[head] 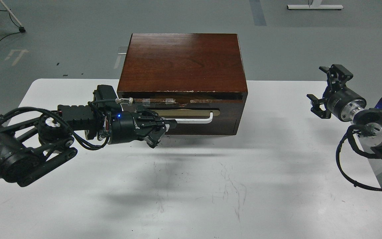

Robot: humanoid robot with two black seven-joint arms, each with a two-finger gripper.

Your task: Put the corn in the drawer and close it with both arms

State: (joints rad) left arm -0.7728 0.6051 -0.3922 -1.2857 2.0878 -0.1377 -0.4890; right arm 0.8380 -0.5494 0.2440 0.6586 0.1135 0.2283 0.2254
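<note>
The dark red-brown drawer (224, 111) sits pushed into the wooden cabinet (182, 61), its taped top edge still a little in front of the cabinet's front lip. The corn is hidden inside. My left gripper (165, 128) is at the left end of the white bar handle (196, 120), with its fingers closed around that end. My right gripper (324, 89) is open and empty, held above the table's right side, well clear of the cabinet.
The cabinet stands at the back middle of the white table (211, 186). The table's far edge runs about level with the cabinet's back. A plain lower front panel (207, 129) lies under the drawer. Grey floor lies beyond.
</note>
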